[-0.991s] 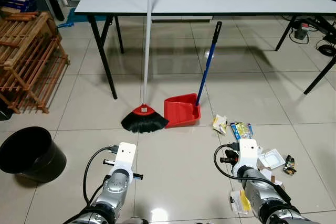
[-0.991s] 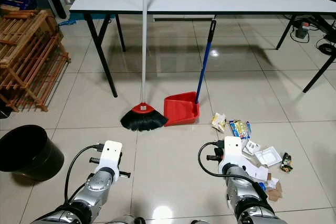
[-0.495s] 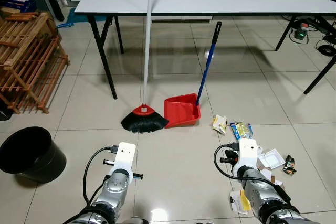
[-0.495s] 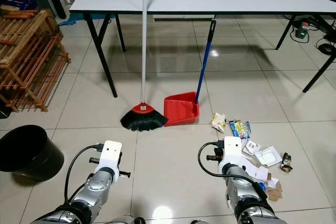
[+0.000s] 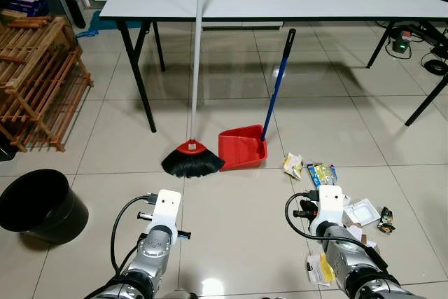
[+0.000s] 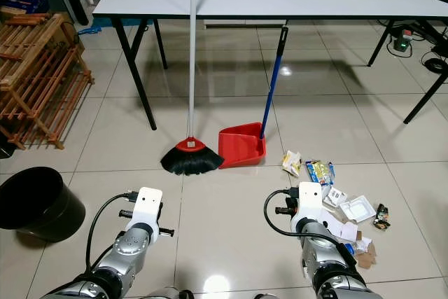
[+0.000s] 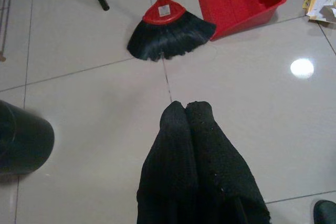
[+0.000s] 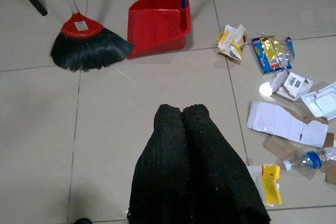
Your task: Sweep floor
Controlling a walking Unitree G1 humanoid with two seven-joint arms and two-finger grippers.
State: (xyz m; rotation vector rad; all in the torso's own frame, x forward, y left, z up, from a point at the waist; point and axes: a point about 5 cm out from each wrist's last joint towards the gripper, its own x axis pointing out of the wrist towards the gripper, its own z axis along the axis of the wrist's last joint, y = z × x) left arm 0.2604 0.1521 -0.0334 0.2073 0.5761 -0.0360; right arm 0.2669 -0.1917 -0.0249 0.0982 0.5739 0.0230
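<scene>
Both arms reach forward low, left claw (image 7: pixel 186 107) and right claw (image 8: pixel 181 110) closed.

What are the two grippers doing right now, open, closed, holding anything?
Left gripper: closed, empty, above the floor.
Right gripper: closed, empty, above the floor.

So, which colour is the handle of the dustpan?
The dustpan handle is blue with a black grip on top; the dustpan itself is red. The right eye view shows it best.
</scene>
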